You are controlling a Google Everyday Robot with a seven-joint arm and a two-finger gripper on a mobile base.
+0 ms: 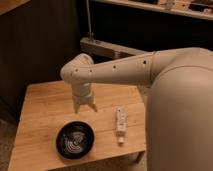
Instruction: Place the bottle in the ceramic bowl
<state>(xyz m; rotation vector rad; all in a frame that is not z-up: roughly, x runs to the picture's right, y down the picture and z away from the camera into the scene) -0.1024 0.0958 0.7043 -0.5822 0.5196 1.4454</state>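
While the pale arm [115,70] reaches in from the right and bends downward at its wrist, the gripper [85,108] hangs over the middle of the wooden bench [42,107], pointing straight down. Its two short fingers stand apart with nothing between them, so it is open and empty; whether its tips touch the wood of the bench top cannot be told.

To the gripper's right, apart from it, lies the bottle [120,121]. It is flat on the bench, slim and white, its long axis running from the far side toward the near edge, with the narrow cap end pointing at the near edge. Faint marks show on its side but cannot be read.

Nearer the front and a little to the left of the gripper sits the ceramic bowl [75,140], round, black and glossy, with pale ring lines inside. It holds nothing. Bowl and bottle are apart, with bare wood between them.

Filling the right side of the view is the robot's body [180,120], a large rounded pale shell that hides the bench's right end. Behind the bench stands a dark wall [40,45].
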